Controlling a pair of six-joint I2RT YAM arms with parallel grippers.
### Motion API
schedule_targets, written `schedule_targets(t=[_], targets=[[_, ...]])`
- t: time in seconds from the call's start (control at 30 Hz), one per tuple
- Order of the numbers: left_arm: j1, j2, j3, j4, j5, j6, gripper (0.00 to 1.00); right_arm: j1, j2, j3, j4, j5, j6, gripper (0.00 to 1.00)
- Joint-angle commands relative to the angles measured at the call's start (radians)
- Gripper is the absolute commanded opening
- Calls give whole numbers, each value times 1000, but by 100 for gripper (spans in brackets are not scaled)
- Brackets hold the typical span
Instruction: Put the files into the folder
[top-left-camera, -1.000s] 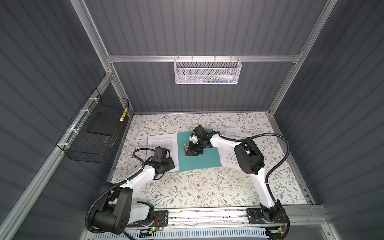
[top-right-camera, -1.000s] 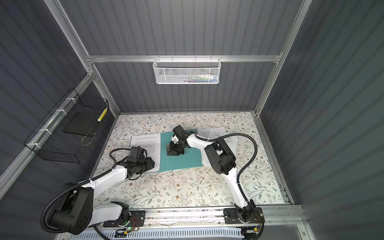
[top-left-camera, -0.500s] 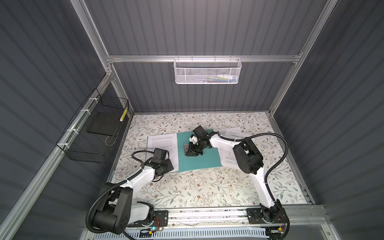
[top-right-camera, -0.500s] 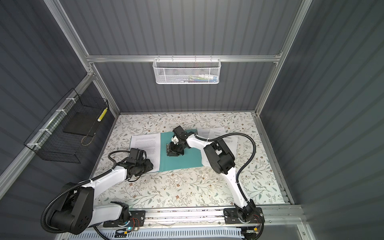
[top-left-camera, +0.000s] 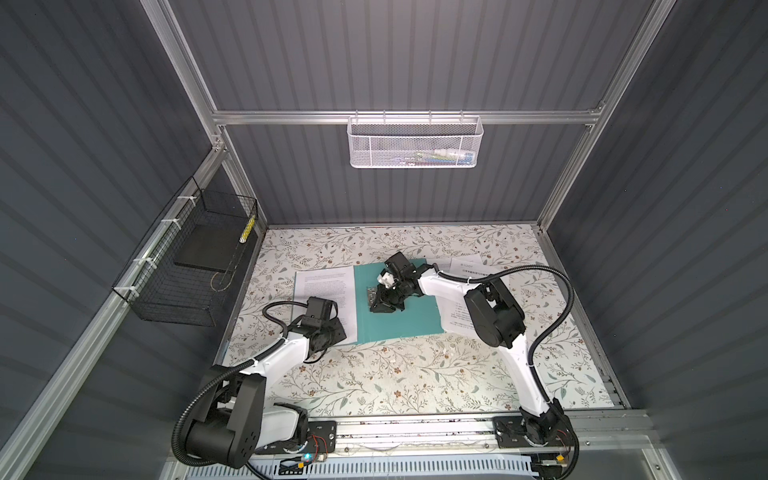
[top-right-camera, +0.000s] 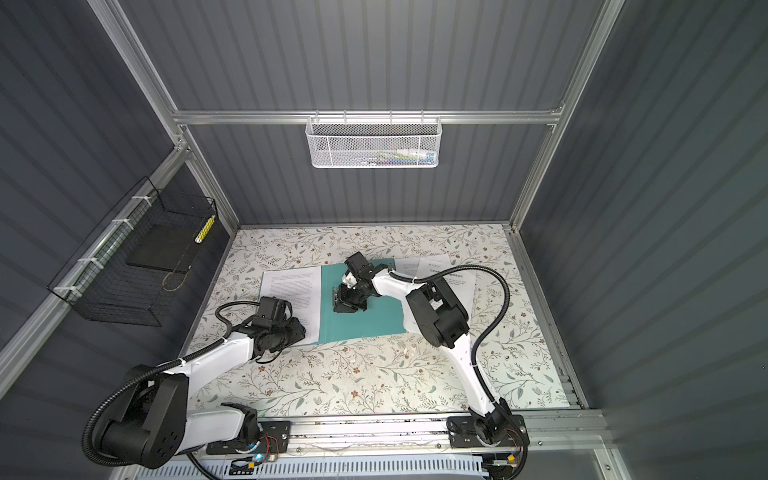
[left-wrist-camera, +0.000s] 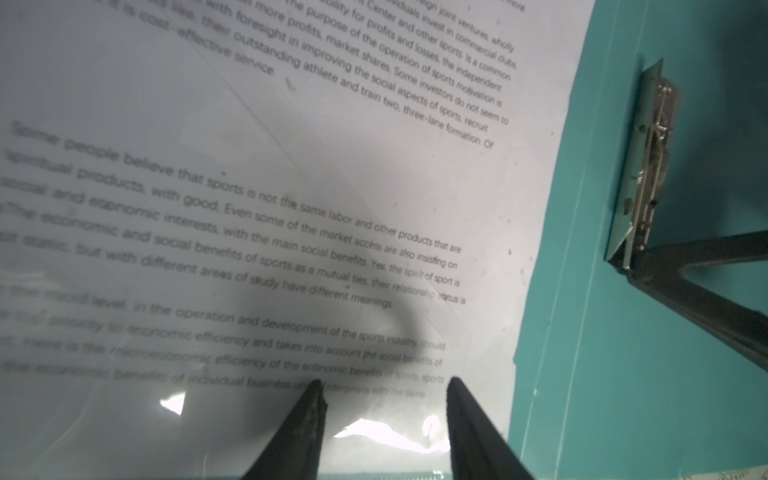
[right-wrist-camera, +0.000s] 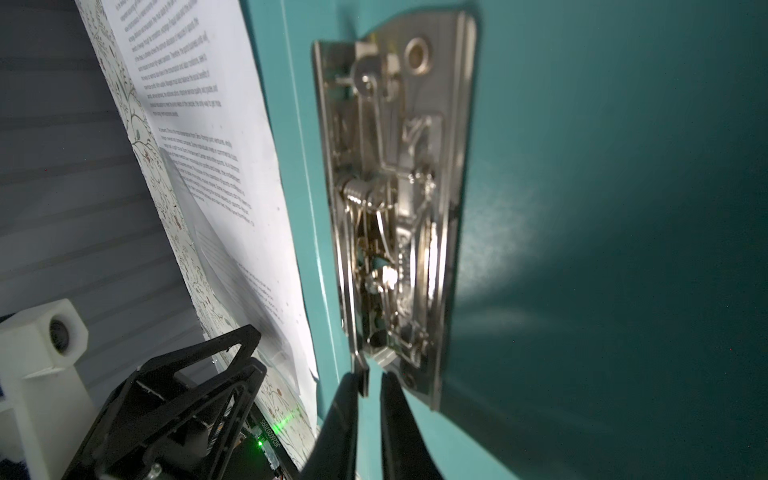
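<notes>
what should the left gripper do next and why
Probably close the left gripper on the sheet: its jaws stand apart over the sheet's edge, while the right gripper pinches the end tab of the clip inside the folder, seemingly ready to take the sheet.

This was a robot lab cell rather than a home or office: a booth of dark ribbed walls (top-left-camera: 415, 54) set in an aluminium frame (top-left-camera: 291, 117), with a left arm (top-left-camera: 282, 353) and a right arm (top-left-camera: 519, 361) bolted to a rail (top-left-camera: 415, 428) at the front of a flower-patterned table (top-left-camera: 374, 374). Bare wires and a lit board (top-left-camera: 306, 457) sat below the rail. A white mesh basket (top-left-camera: 415, 145) and a black wire basket (top-left-camera: 174, 291) hung on the walls
</notes>
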Motion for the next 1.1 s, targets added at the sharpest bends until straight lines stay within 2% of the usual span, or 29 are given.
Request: schedule_targets(t=[0.0,0.47,0.63,0.83,1.07], targets=[[4,22,-24,-42,0,-12,48,0,32,31,-5,-11,5,14],[4,47,-14,-46,-2,-9,44,-1,38,11,-60,34,4,5],[6,58,-10,-48,0,-7,44,-1,60,44,-148,101,-24,0],[6,82,2,-53,6,-3,44,-1,94,42,-231,193,-48,0],[13,98,8,-59,2,-7,44,-20,98,6,-228,221,-52,0]])
